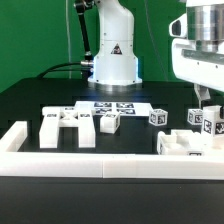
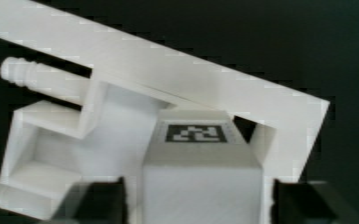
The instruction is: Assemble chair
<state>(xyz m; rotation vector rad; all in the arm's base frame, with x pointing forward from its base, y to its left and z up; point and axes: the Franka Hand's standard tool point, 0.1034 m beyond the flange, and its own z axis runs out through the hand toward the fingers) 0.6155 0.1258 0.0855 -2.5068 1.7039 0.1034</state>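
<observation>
My gripper [image 1: 204, 99] is at the exterior view's right, low over the table. In the wrist view its two dark fingers [image 2: 98, 200] are on both sides of a white chair block [image 2: 201, 175] that has a square tag on its far end, and it is opening around that block. The block also shows in the exterior view [image 1: 197, 119]. Under it lies a white chair part with round pegs [image 2: 60, 120], which the exterior view shows close to the front rail [image 1: 184, 145]. A large slotted chair slab [image 1: 66, 126] lies at the exterior view's left. Small tagged blocks [image 1: 110, 122] [image 1: 157, 116] lie mid-table.
A long white border rail [image 1: 100, 165] runs along the table's front and turns back at the exterior view's left; it crosses the wrist view [image 2: 158, 50]. The marker board [image 1: 112, 106] lies before the robot base [image 1: 112, 60]. Another tagged block [image 1: 216, 125] sits at the exterior view's right edge.
</observation>
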